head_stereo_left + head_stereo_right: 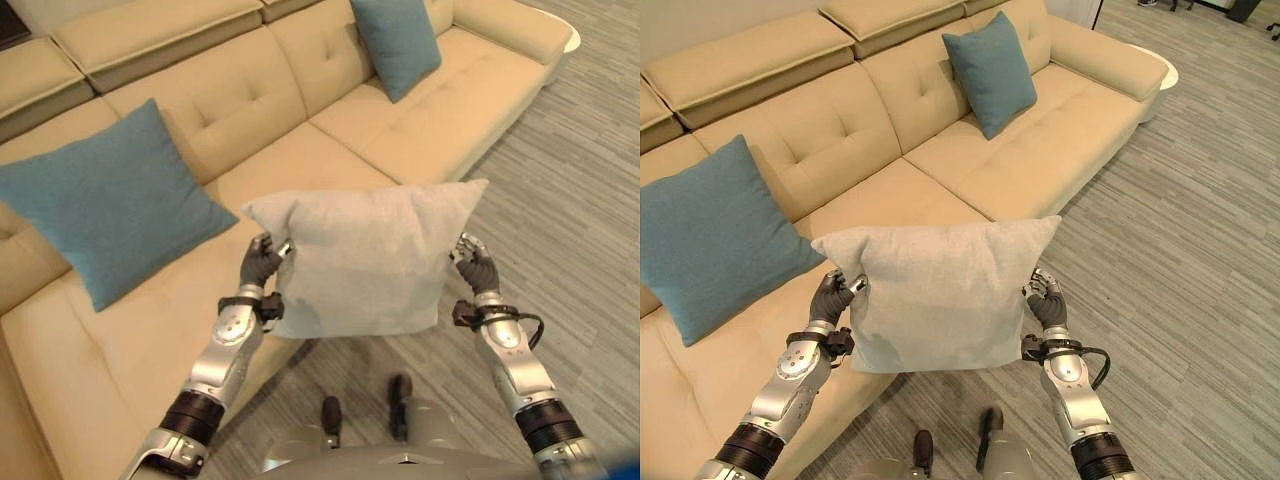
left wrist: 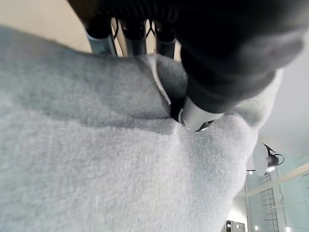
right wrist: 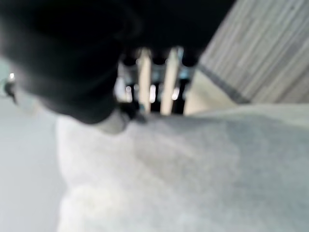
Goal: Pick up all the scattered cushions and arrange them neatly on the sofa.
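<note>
You've got the grey cushion (image 1: 945, 295) held up before the sofa (image 1: 1040, 150), left hand (image 1: 832, 297) and right hand (image 1: 1048, 305) pinching its side edges. Fingers largely in sight. Two blue cushions (image 1: 710, 235) on the seat.

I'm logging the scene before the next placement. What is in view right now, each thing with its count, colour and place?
grey cushion: one, pale grey, held up between both hands over the sofa's front edge and the floor.
near blue cushion: one, teal blue, leaning on the backrest at the sofa's left part.
far blue cushion: one, teal blue, leaning on the backrest farther along the sofa.
sofa: one, beige, long, with tufted back cushions.
floor: grey striped carpet, right of the sofa.
left hand: one, fingers curled on the grey cushion's left edge.
right hand: one, fingers curled on the grey cushion's right edge.
</note>
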You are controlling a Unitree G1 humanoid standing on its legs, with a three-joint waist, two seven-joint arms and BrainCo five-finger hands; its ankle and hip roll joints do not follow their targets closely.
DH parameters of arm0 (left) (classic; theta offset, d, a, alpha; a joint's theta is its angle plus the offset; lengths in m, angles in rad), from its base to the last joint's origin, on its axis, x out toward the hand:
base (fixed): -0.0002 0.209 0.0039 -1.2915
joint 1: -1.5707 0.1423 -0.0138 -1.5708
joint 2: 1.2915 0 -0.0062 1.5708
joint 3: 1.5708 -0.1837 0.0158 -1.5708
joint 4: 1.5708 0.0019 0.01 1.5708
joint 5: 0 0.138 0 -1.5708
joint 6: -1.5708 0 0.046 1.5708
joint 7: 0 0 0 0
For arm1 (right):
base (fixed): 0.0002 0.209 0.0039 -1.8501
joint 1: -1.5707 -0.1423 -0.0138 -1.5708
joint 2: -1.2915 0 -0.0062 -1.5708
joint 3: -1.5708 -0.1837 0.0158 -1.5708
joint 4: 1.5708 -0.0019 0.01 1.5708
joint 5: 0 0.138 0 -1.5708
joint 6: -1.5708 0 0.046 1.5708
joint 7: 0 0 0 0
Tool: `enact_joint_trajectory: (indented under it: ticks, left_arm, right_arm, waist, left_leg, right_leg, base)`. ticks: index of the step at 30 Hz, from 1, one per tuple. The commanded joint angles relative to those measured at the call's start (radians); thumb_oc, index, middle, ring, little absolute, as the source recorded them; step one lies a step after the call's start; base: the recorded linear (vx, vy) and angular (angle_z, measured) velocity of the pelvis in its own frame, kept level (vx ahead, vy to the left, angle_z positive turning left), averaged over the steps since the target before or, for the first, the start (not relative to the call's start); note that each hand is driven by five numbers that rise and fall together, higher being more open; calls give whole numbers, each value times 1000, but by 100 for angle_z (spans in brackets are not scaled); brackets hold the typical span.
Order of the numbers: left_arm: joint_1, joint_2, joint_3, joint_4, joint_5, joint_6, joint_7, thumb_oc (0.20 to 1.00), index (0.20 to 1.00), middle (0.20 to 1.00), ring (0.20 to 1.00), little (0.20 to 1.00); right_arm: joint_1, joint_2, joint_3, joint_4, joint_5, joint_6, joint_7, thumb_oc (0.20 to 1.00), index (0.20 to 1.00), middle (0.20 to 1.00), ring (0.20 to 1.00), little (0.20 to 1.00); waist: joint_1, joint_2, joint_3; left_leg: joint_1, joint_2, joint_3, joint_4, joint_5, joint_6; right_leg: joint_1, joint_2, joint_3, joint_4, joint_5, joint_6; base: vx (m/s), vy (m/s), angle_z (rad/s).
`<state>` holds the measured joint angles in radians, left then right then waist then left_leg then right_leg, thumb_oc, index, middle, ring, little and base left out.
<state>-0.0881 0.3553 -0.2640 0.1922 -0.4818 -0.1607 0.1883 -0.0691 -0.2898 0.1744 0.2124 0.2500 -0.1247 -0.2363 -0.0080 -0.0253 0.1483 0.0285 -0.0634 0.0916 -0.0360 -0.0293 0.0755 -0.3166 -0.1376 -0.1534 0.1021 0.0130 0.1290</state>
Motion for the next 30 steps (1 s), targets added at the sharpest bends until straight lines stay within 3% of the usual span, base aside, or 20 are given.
enact_joint_trajectory:
  ticks: [1, 8, 11, 14, 16, 21, 25, 30]
  left_arm:
    - [-59, -44, -59, -103, 24, -88, -72, 200, 200, 200, 200, 200]
    - [-32, -65, -59, -103, 11, -86, -73, 200, 200, 200, 200, 200]
    - [-43, -68, -58, -103, -5, -87, -71, 200, 200, 200, 200, 200]
    - [-56, -74, -58, -102, -13, -88, -58, 200, 200, 200, 200, 200]
    - [-59, -78, -57, -101, -8, -83, -60, 200, 200, 200, 200, 200]
    - [-55, -80, -57, -107, -11, -74, -55, 200, 200, 200, 200, 200]
    - [-33, -74, -52, -120, -16, -72, -66, 200, 200, 200, 200, 200]
    - [-34, -46, -43, -130, -8, -65, -73, 200, 200, 200, 200, 200]
  right_arm:
    - [-80, 23, 36, -98, -22, -98, 47, 200, 200, 200, 200, 200]
    - [-48, 8, 43, -101, -16, -104, 57, 200, 200, 200, 200, 200]
    - [-42, -7, 38, -107, 3, -109, 51, 200, 200, 200, 200, 200]
    - [-40, -22, 32, -106, 9, -103, 42, 200, 200, 200, 200, 200]
    - [-35, -30, 20, -111, 8, -104, 39, 200, 200, 200, 200, 200]
    - [-30, -23, 7, -98, 20, -101, 16, 200, 200, 200, 200, 200]
    - [-28, -12, 10, -102, 13, -98, 25, 200, 200, 200, 200, 200]
    - [-45, 20, 27, -100, 13, -96, 52, 200, 200, 200, 200, 200]
  waist:
    - [-14, -31, -59]
    - [-24, -32, -95]
    - [-22, -49, -82]
    - [-5, -67, -59]
    - [7, -82, -55]
    - [45, -61, -51]
    - [58, -57, -67]
    - [72, -61, -82]
  left_leg:
    - [19, 20, -14, 99, -137, -60]
    - [49, 76, -24, 166, -161, -116]
    - [-63, 111, -27, 404, -99, -150]
    - [-167, 103, -28, 506, -88, -129]
    - [-234, 79, -12, 444, -126, -108]
    - [-332, 69, 5, 229, 41, -125]
    - [-288, 62, -1, 162, 41, -115]
    - [-221, 46, 17, 169, -11, -78]
  right_leg:
    - [120, 28, -17, -80, 55, 31]
    - [191, 57, -19, -85, 34, -7]
    - [235, 68, -32, -98, 11, -42]
    - [276, 70, -42, -114, -14, -61]
    - [301, 65, -43, -132, -32, -53]
    - [373, 110, -27, -142, -84, -62]
    - [399, 111, -8, -128, -112, -58]
    - [366, 51, -8, 37, -138, -18]
  base:
    - [211, -119, 28]
    - [230, -162, 20]
    - [112, -168, 9]
    - [124, -117, 7]
    - [229, -31, 9]
    - [222, 76, 7]
    - [273, 151, -18]
    - [173, 144, -34]
